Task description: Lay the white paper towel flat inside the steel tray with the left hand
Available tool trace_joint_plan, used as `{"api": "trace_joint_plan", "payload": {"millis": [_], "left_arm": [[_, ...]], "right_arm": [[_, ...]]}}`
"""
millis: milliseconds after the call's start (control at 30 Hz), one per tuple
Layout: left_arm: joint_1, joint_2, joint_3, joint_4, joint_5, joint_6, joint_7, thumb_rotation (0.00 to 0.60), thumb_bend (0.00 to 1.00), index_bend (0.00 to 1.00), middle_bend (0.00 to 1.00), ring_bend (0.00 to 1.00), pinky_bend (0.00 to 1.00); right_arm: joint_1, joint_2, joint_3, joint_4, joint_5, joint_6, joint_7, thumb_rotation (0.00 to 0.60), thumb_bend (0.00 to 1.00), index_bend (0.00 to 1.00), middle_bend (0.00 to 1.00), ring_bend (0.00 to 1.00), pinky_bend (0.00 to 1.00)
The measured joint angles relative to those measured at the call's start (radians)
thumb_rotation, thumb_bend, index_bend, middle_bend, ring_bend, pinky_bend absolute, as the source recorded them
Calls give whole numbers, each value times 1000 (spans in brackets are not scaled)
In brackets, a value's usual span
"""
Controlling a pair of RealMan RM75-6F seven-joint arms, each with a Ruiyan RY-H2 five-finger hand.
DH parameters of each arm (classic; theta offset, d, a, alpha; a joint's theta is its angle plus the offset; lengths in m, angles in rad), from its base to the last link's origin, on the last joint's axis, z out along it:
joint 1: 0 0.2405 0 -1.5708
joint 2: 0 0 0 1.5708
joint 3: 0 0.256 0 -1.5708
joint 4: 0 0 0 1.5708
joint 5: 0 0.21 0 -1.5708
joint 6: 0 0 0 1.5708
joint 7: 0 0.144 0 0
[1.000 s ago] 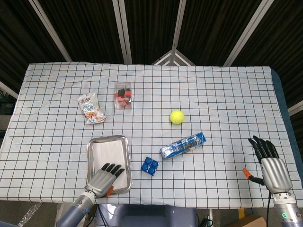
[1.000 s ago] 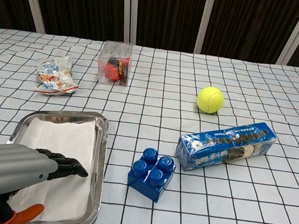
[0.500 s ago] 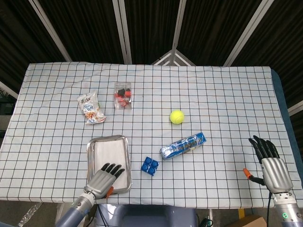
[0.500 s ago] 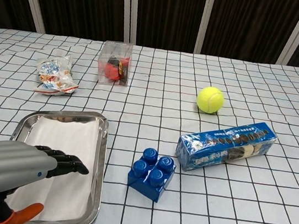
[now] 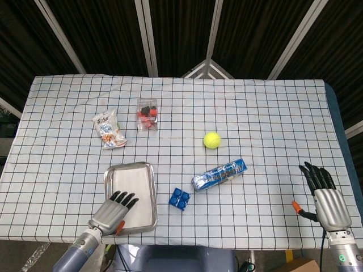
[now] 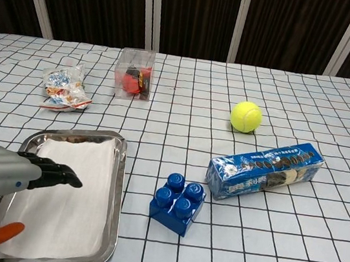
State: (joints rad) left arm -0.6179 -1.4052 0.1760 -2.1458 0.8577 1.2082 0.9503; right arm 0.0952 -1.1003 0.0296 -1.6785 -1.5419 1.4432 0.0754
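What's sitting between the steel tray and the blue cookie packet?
Only the blue toy brick, on the checked cloth between the steel tray and the blue cookie packet; the head view shows it.

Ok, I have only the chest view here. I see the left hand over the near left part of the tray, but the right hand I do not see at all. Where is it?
Observer: In the head view the right hand is at the near right edge of the table, apart from every object.
Operator: Does it hold something?
Observer: No. It holds nothing, and its fingers are apart and point to the far side.
Operator: And the left hand from above?
Observer: The left hand covers the near left corner of the steel tray. The white paper towel lies flat on the rest of the tray floor.
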Motion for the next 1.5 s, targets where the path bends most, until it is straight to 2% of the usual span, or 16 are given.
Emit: {"api": "trace_joint_plan", "payload": {"millis": [267, 633, 1200, 1500], "left_arm": [[-13, 24, -11, 53, -76, 0, -7, 600, 548, 0, 0, 0, 0], [-30, -4, -52, 119, -132, -17, -46, 600, 548, 0, 0, 0, 0], [-52, -12, -43, 103, -194, -14, -26, 600, 548, 0, 0, 0, 0], [-47, -4, -26, 77, -166, -5, -40, 600, 549, 0, 0, 0, 0]], "right_arm": [[0, 1, 0, -3, 2, -3, -1, 600, 313, 0, 0, 0, 0], [1, 2, -1, -4, 5, -6, -1, 600, 313, 0, 0, 0, 0], [1, 2, -2, -5, 5, -8, -4, 600, 313, 0, 0, 0, 0], [1, 2, -2, -5, 4, -7, -5, 600, 313, 0, 0, 0, 0]]}}
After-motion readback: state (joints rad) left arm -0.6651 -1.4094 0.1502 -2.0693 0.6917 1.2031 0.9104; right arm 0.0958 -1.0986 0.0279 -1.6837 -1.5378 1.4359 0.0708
